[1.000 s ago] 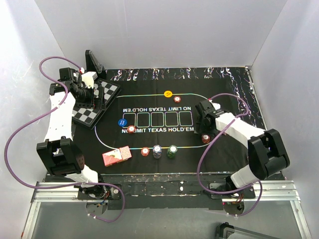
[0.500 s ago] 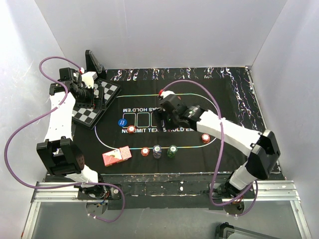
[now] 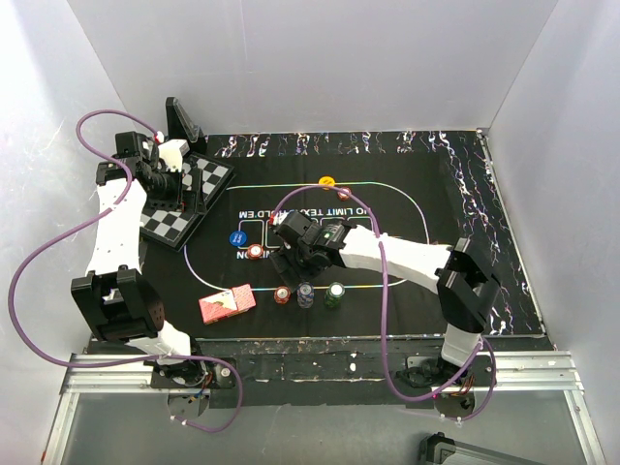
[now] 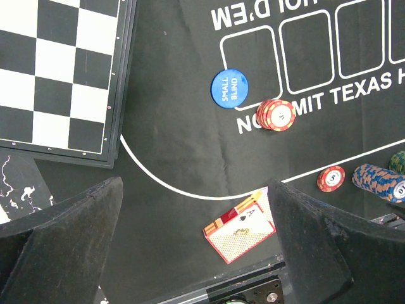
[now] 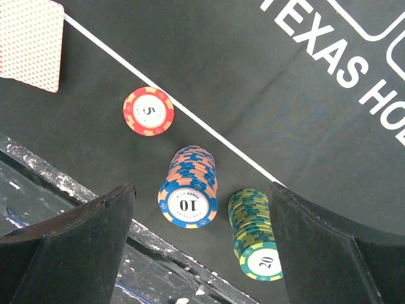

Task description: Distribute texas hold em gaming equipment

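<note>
Jaws of right gripper (image 5: 202, 250) spread wide, nothing between them, over blue-white chip stack (image 5: 188, 204) and green stack (image 5: 256, 244) by the mat's (image 5: 266, 95) near edge; lone red chip (image 5: 148, 111) and cards (image 5: 30, 44) further left along that edge; left gripper (image 4: 190, 253) likewise agape, beside chessboard (image 4: 57, 69) at the mat's left edge.

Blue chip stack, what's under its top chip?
The top chip of the blue chip stack reads 10. Under it lie more chips, edges blue and orange; their faces are covered. The stack stands on the black mat.
</note>
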